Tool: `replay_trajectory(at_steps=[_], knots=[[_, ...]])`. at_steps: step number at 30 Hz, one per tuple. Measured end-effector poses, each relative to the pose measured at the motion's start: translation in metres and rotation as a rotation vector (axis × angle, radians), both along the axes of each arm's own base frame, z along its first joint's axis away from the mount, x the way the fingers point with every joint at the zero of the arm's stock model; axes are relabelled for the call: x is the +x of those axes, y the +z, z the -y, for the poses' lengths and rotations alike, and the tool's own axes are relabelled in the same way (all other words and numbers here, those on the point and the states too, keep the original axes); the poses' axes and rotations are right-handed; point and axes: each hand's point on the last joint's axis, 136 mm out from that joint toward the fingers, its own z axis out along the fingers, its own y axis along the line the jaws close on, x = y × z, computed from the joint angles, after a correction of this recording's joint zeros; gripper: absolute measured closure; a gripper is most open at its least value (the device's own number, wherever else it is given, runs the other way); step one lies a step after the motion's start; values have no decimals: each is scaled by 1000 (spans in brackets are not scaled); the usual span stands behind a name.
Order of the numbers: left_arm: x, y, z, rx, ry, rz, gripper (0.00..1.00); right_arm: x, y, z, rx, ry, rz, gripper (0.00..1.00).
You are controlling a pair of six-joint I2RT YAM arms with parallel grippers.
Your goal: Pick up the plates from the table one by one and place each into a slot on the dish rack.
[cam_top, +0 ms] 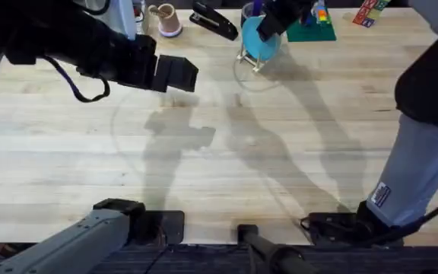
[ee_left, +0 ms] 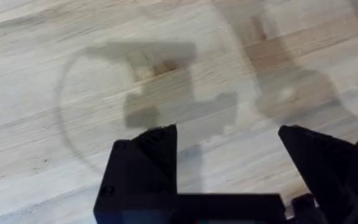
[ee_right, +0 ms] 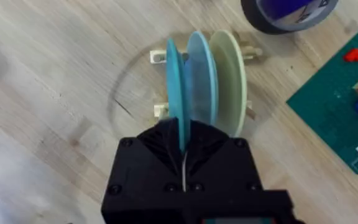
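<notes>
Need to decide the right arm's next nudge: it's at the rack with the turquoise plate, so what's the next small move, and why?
Probably open the right gripper and let go. Its fingers are shut on the turquoise plate, which already stands on edge in the dish rack beside a pale blue plate and a cream one. I see no plate on the table; the left gripper hangs open.

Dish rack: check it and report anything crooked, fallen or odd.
Nothing stands out. The small pale wooden dish rack holds three round plastic plates on edge, side by side: bright turquoise, pale light blue and cream. All stand upright. The right gripper is shut on the turquoise plate's rim.
</notes>
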Motion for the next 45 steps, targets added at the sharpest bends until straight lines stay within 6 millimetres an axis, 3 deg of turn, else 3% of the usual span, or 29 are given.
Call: replay_trajectory(at_steps=[11, 20, 30, 37, 43, 45], knots=[[0, 0, 0, 0, 0, 1, 6, 1, 0, 0, 0, 0, 1, 973], [0, 0, 0, 0, 0, 0, 6, 1, -1, -1, 2, 0, 2, 849], [0, 0, 0, 0, 0, 1, 6, 0, 1, -1, 4, -2, -5, 776], [0, 0, 0, 0, 0, 0, 6, -5, 42, 1, 14, -12, 15, 704], [0, 0, 0, 0, 0, 2, 6, -39, 67, 11, 0, -13, -28, 682], [1, 1, 0, -1, 0, 5, 6, -46, 79, 14, 3, -15, -20, 601]])
